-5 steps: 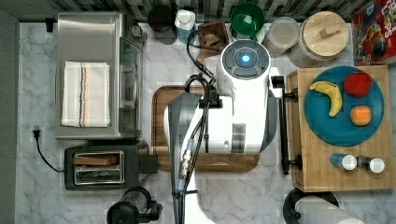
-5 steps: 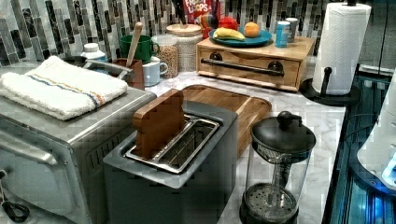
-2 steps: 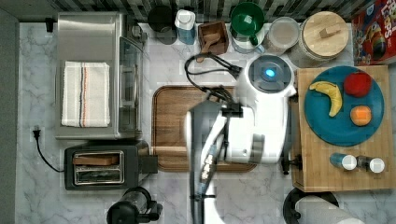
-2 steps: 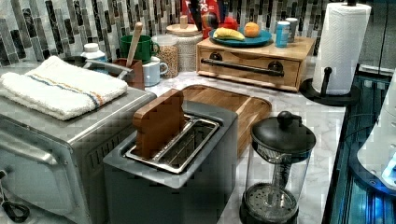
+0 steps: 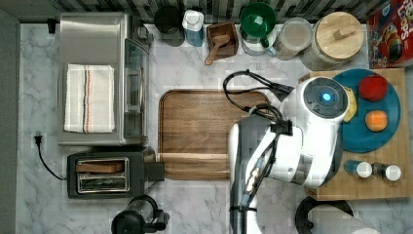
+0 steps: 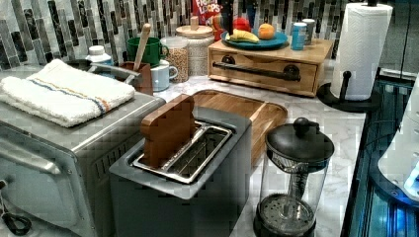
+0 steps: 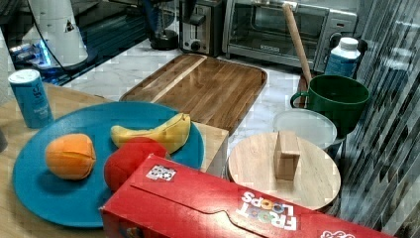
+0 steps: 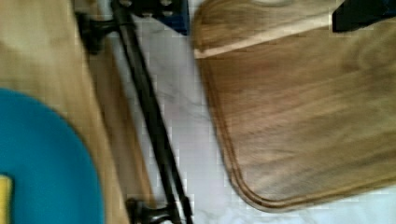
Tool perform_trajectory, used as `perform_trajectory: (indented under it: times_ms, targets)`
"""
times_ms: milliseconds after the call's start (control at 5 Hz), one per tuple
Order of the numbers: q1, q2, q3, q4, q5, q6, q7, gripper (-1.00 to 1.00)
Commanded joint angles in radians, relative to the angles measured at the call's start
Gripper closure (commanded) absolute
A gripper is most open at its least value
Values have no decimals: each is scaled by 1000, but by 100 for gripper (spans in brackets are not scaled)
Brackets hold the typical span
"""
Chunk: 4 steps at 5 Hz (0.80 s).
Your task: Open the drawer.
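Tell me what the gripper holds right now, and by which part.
It holds nothing. The drawer is shut and its handle stands bare in the wrist view.

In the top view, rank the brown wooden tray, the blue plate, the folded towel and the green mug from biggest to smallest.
1. Brown wooden tray
2. Blue plate, partly hidden by the arm, so versus the towel is unsure
3. Folded towel
4. Green mug

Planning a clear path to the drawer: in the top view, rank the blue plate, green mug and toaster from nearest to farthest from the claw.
Measured from the claw end of the arm:
1. Blue plate, just to the top view's right.
2. Green mug, by the back wall.
3. Toaster, far on the top view's left.
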Motion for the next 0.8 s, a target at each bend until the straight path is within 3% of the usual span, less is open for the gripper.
perform_trajectory:
  times_ms: [200, 800]
  targets:
    - [-21, -7, 8, -28, -17, 84, -210, -100]
    - [-59, -5, -39, -151, -63, 274, -389, -100]
